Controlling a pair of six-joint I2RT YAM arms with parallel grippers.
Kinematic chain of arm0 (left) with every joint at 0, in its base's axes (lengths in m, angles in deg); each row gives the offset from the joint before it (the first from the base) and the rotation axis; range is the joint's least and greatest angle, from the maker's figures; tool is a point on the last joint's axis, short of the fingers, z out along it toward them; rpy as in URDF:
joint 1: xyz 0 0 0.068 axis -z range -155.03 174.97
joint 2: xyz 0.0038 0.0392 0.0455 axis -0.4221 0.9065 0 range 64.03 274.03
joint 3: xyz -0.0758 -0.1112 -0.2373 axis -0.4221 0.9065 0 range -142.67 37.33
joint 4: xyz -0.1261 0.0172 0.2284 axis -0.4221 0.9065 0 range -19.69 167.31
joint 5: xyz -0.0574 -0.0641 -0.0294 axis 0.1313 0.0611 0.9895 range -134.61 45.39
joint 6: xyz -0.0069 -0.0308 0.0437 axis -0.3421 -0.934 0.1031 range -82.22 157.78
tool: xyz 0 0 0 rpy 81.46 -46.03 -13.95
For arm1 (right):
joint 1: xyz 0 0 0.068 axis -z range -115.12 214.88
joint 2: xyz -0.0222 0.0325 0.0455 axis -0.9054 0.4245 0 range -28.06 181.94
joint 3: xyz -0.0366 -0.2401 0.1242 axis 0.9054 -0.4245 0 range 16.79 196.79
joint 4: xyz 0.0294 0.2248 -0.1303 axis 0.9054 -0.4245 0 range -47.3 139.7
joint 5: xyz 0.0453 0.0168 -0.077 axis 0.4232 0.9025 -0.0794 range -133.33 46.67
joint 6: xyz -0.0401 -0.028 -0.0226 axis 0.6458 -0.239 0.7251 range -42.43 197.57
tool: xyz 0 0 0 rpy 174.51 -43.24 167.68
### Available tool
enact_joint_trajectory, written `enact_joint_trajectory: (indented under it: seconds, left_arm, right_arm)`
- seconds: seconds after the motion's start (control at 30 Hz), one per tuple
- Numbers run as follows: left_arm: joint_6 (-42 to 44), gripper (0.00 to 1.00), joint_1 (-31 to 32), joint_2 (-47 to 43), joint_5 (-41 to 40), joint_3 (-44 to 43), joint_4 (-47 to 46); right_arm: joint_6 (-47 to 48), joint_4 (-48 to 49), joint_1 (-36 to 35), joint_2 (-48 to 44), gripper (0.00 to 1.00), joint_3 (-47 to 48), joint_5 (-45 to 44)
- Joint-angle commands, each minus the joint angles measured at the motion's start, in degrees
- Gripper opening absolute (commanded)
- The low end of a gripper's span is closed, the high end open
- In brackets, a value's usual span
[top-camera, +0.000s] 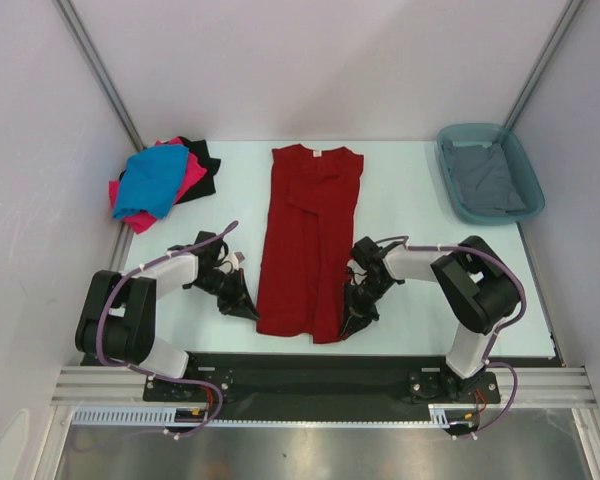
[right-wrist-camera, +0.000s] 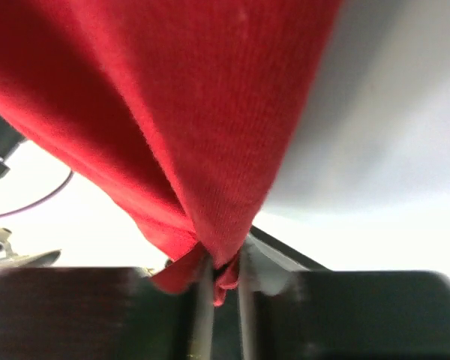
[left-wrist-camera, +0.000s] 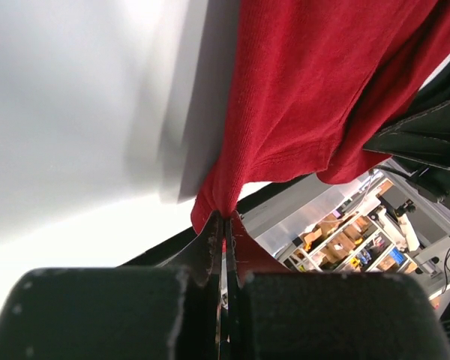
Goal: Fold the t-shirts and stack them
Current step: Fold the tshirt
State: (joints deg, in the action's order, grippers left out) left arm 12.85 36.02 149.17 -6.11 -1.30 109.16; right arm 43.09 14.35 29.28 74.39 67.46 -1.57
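Note:
A dark red t-shirt (top-camera: 308, 240) lies lengthwise in the middle of the table as a long strip, collar at the far end. My left gripper (top-camera: 252, 308) is at its near left corner, and the left wrist view shows that gripper (left-wrist-camera: 223, 221) shut on a pinch of the red hem (left-wrist-camera: 300, 97). At the near right corner is my right gripper (top-camera: 352, 322). In the right wrist view it (right-wrist-camera: 221, 262) is shut on bunched red cloth (right-wrist-camera: 195, 112). A bright blue shirt (top-camera: 155, 180), a hot pink one (top-camera: 140, 217) and a black one (top-camera: 206, 165) lie heaped at the back left.
A teal plastic tub (top-camera: 445, 150) stands at the back right with a grey shirt (top-camera: 488, 180) inside. White walls and metal posts close in the pale table (top-camera: 420, 300) on three sides. The black base rail runs along the near edge.

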Motion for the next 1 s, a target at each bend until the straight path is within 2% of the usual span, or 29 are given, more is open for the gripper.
enact_joint_trajectory:
  seconds: [0.0,0.07,0.33,0.57,0.73,0.97]
  left_arm:
    - [1.2,0.0,0.46,-1.91,0.35,-0.3,0.87]
    - [1.02,0.0,0.46,-1.82,0.52,-0.48,0.87]
    - [1.81,0.0,0.55,-2.09,1.75,-5.22,3.33]
    - [3.04,0.0,0.55,-3.14,3.16,-10.49,8.07]
    - [1.82,0.0,0.55,-2.7,4.91,-10.58,6.24]
    - [-2.14,0.0,0.55,-0.16,5.53,-15.06,1.94]
  right_arm:
    - [0.03,-3.76,-1.05,-2.43,0.08,-2.24,2.19]
    - [-0.59,-4.19,-1.41,-2.87,0.0,-2.6,2.62]
    - [-1.38,-7.71,-1.32,-6.65,0.0,3.01,1.76]
    - [-1.47,-9.38,2.1,-8.76,0.0,6.89,-0.71]
    - [-1.64,-8.86,4.91,-8.15,0.0,9.17,-1.41]
    - [-2.96,-5.96,8.87,-4.11,0.0,14.09,-0.27]
